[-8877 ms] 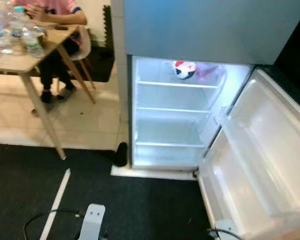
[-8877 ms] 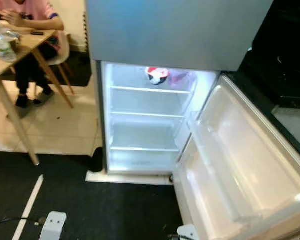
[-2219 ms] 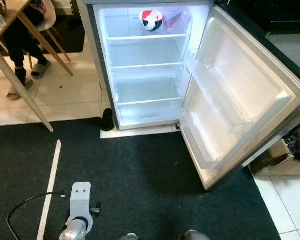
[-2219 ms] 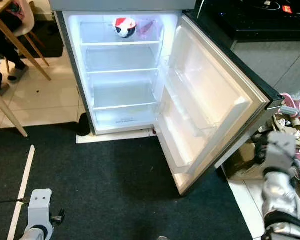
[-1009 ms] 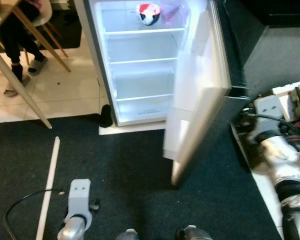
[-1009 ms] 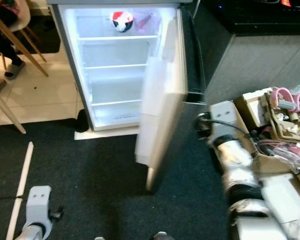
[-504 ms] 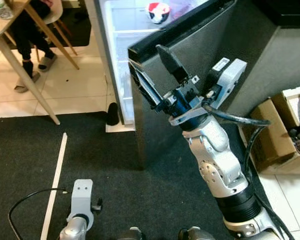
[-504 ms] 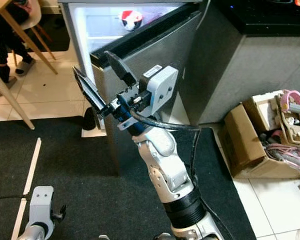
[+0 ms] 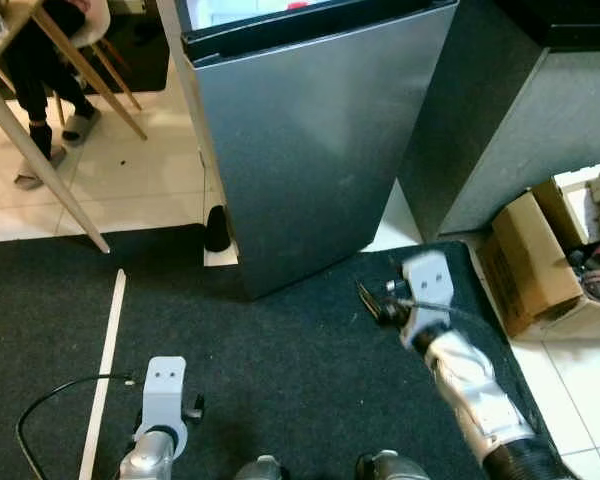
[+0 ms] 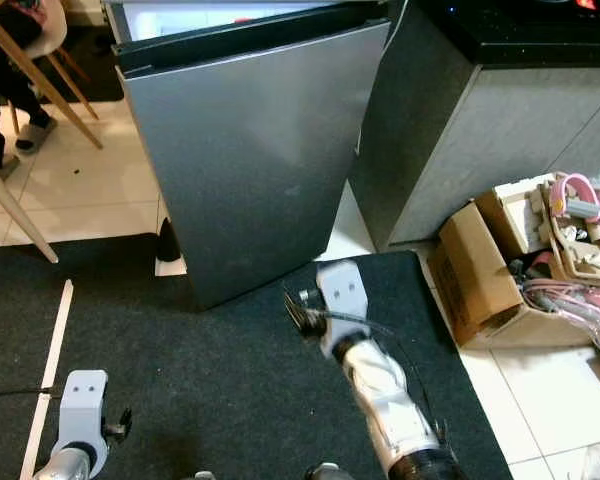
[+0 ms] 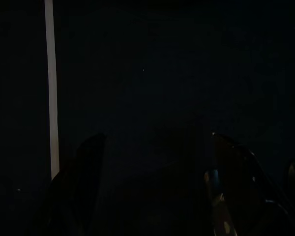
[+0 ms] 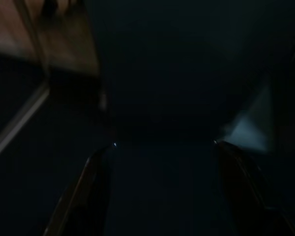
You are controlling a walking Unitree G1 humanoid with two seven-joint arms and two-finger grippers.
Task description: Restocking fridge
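The fridge [image 9: 310, 140] stands ahead with its grey door [image 10: 255, 150] swung almost shut, only a narrow lit strip of the interior showing along the top edge; what sits inside cannot be made out; the right gripper [image 9: 368, 299] hangs low over the dark mat [image 9: 280, 370], just in front of the door's lower right corner and apart from it, and in the right wrist view its two black fingers [image 12: 86, 196] stand well apart with nothing between them; the left gripper [image 11: 152, 196] hangs idle near the floor at the robot's left, its wrist view very dark, yet its fingers [image 11: 88, 182] also show spread and empty, with a white strip [image 11: 50, 88] on the mat beside them; that same white strip [image 9: 102, 370] lies along the mat's left part in the head view; to the right of the fridge stands a dark grey cabinet [image 10: 470, 130], and beside that an open cardboard box [image 10: 500, 270] of clutter rests on the tiled floor [image 9: 130, 180]; at the upper left a wooden table leg [image 9: 40, 160] slants down, with a seated person's legs [image 9: 40, 90] behind it.
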